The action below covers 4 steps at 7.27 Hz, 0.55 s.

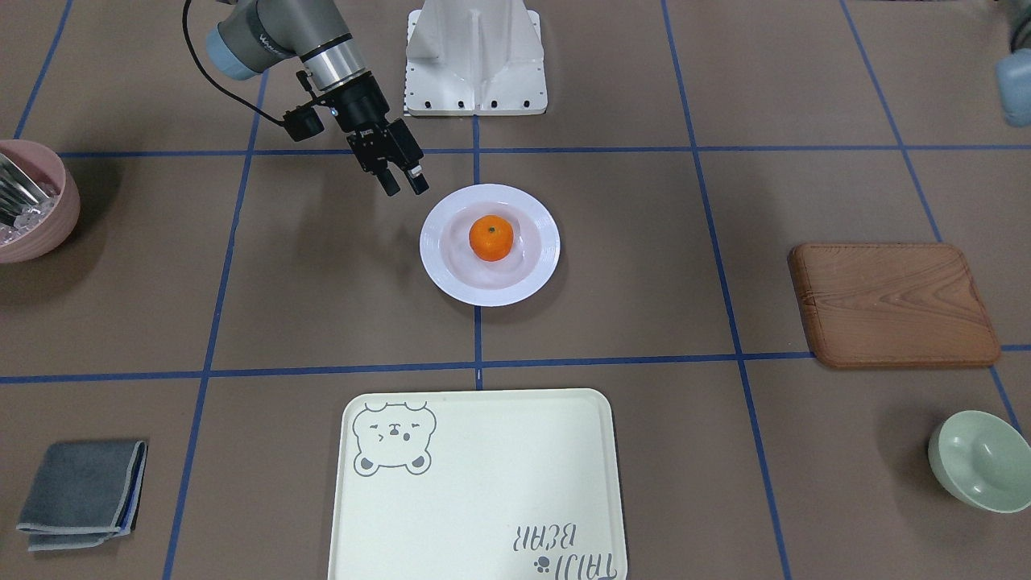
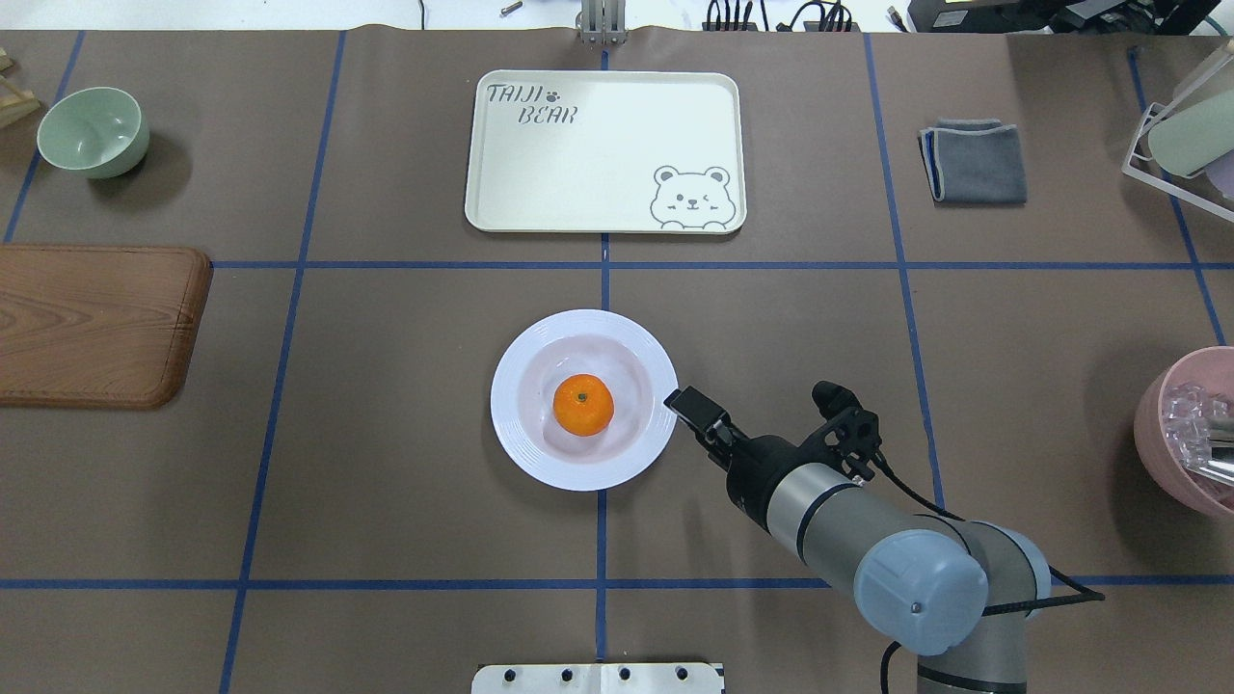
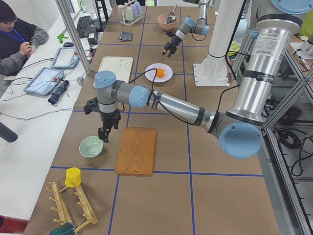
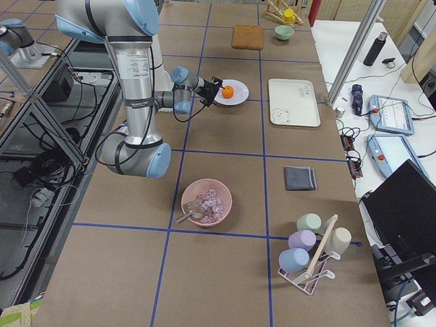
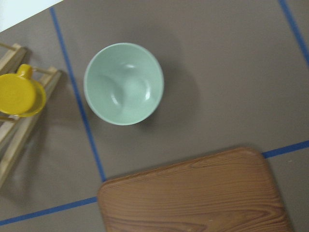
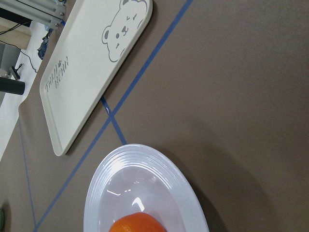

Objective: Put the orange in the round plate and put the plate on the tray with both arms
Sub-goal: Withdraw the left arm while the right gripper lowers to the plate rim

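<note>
Round plate [image 2: 525,445]: glossy, stiff, breakable, judged slippery; set at centre of desk [image 2: 386,463], apart from tray [image 2: 598,164]; orange [image 2: 583,404] lies loose inside, may roll. Ridged rim to be gripped at opposite sides. Right hand [image 1: 403,184]: slightly parted, empty, beside rim. Left hand [image 3: 104,136]: state cannot be told.

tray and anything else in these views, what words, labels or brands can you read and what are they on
"TAIJI BEAR": grey lettering printed in one corner of the tray.
Lettering on the right arm, near its wrist: too blurred to read.
No other text is legible in any view.
</note>
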Available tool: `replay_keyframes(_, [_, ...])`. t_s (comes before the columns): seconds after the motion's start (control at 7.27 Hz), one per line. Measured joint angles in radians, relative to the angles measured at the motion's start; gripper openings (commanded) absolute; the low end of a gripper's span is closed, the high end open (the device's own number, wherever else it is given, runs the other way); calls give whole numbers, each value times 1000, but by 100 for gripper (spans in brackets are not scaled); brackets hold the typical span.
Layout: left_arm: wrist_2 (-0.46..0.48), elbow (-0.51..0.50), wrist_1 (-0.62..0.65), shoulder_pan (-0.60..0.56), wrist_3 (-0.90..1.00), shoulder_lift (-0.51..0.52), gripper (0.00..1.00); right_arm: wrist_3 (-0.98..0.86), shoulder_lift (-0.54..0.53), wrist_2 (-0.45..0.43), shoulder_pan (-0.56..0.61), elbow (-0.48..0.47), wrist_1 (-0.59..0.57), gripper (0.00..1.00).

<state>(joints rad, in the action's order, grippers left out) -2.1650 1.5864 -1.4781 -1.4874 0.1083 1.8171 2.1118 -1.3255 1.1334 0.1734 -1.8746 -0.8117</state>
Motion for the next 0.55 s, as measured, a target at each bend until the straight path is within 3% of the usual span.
replay_keyframes(0.28, [-96,-147,-17,-126,94,-8,99,30,51,-1,-26,58,-27,93])
replay_keyframes(0.55, [-115,-174,-20,-160,127,-34,99,62,102,-15,-46,108,-37,75])
